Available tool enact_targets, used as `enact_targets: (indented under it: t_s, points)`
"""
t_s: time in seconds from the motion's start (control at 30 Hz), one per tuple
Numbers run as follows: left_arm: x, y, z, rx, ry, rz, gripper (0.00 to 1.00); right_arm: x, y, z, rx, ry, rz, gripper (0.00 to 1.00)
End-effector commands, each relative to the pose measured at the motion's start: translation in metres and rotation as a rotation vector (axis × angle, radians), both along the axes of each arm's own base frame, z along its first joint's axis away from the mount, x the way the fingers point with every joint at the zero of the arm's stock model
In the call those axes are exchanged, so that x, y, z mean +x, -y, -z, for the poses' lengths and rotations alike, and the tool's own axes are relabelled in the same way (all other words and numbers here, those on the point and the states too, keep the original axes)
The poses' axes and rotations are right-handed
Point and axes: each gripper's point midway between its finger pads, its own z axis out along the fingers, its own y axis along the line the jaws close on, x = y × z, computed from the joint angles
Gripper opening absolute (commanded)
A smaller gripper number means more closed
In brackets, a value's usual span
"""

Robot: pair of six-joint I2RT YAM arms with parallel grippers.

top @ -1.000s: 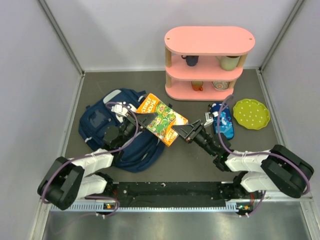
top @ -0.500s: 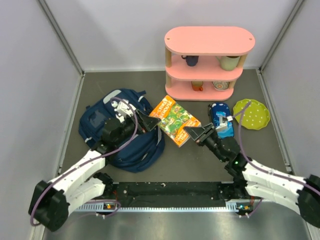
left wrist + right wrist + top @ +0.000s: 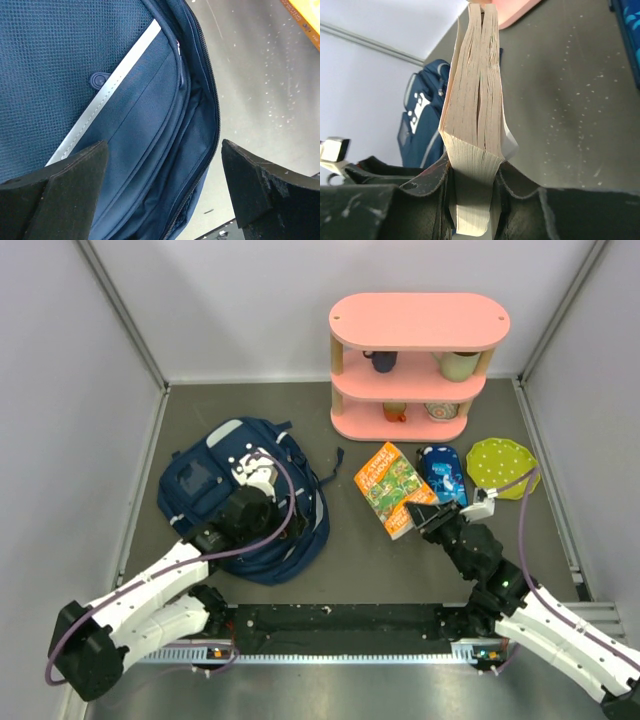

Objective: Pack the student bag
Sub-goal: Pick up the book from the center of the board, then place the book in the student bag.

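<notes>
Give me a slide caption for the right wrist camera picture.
Right claw clamped on a thick book, page edges facing the camera, navy student bag beyond.

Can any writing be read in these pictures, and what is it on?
Nothing reads clearly.
Book in the right pincer: white title on an orange band, too blurred to read.
Student bag: white patches, no legible text.
Blue pencil case: pattern only, no legible words.

Top external: overhead, looking down on student bag point(image 3: 195, 485). Left wrist: close above it. Right wrist: low, well apart, facing it. Seen in all.
</notes>
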Motion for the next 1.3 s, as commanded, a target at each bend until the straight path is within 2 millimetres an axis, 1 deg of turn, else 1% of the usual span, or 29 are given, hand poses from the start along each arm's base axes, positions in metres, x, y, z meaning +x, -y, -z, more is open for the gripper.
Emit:
enact_targets:
  t_s: [0.0, 0.13, 0.27, 0.4, 0.43, 0.47, 0.6, 0.63, 0.67, 0.77, 0.8, 0.83, 0.97, 1.03, 1.07, 1.1, 1.13, 1.23, 1.27]
  points:
    - [0.008, -0.011, -0.018, 0.136, 0.081, -0.037, 0.98, 0.003, 0.002, -0.046, 0.03, 0.099, 0.0, 0.0]
    - [0.003, -0.007, -0.009, 0.226, 0.077, 0.002, 0.98, 0.002, -0.002, -0.05, 0.016, 0.102, -0.021, 0.0]
    - [-0.008, 0.009, 0.001, 0.3, 0.065, 0.108, 0.96, 0.0, -0.006, -0.05, 0.018, 0.098, -0.046, 0.0]
    - [-0.011, 0.018, 0.002, 0.329, 0.069, 0.164, 0.96, -0.001, -0.007, -0.047, 0.02, 0.091, -0.054, 0.0]
    - [-0.01, 0.02, 0.0, 0.331, 0.075, 0.177, 0.94, -0.001, -0.008, -0.047, 0.021, 0.091, -0.056, 0.0]
    - [-0.011, 0.022, 0.001, 0.34, 0.072, 0.189, 0.94, 0.0, -0.007, -0.047, 0.02, 0.091, -0.053, 0.0]
    - [-0.012, 0.022, 0.004, 0.368, 0.059, 0.195, 0.88, -0.001, -0.008, -0.047, 0.02, 0.089, -0.059, 0.0]
    - [-0.012, 0.022, 0.004, 0.373, 0.057, 0.197, 0.86, -0.001, -0.008, -0.048, 0.02, 0.091, -0.059, 0.0]
    - [-0.013, 0.024, 0.005, 0.374, 0.056, 0.206, 0.8, -0.001, -0.008, -0.047, 0.018, 0.088, -0.061, 0.0]
    - [-0.019, 0.028, 0.007, 0.37, 0.047, 0.25, 0.72, 0.0, -0.008, -0.046, 0.017, 0.087, -0.062, 0.0]
    - [-0.021, 0.03, 0.009, 0.374, 0.047, 0.269, 0.65, 0.0, -0.008, -0.045, 0.017, 0.084, -0.062, 0.0]
    - [-0.024, 0.032, 0.009, 0.368, 0.045, 0.286, 0.63, 0.0, -0.008, -0.045, 0.018, 0.084, -0.062, 0.0]
    - [-0.031, 0.039, 0.019, 0.387, 0.016, 0.339, 0.54, 0.0, -0.008, -0.045, 0.023, 0.082, -0.063, 0.0]
    - [-0.032, 0.041, 0.021, 0.389, 0.014, 0.34, 0.51, -0.001, -0.009, -0.044, 0.023, 0.08, -0.067, 0.0]
    - [-0.031, 0.041, 0.026, 0.403, 0.001, 0.336, 0.47, -0.001, -0.009, -0.043, 0.021, 0.077, -0.067, 0.0]
    - [-0.03, 0.041, 0.026, 0.41, 0.0, 0.33, 0.45, -0.001, -0.009, -0.043, 0.022, 0.077, -0.069, 0.0]
    - [-0.028, 0.039, 0.031, 0.428, -0.01, 0.319, 0.44, -0.001, -0.009, -0.042, 0.021, 0.076, -0.07, 0.0]
    - [-0.02, 0.032, 0.031, 0.454, -0.011, 0.242, 0.26, -0.002, -0.01, -0.043, 0.021, 0.077, -0.078, 0.0]
    - [-0.02, 0.031, 0.03, 0.458, -0.011, 0.231, 0.17, -0.002, -0.01, -0.044, 0.021, 0.077, -0.078, 0.0]
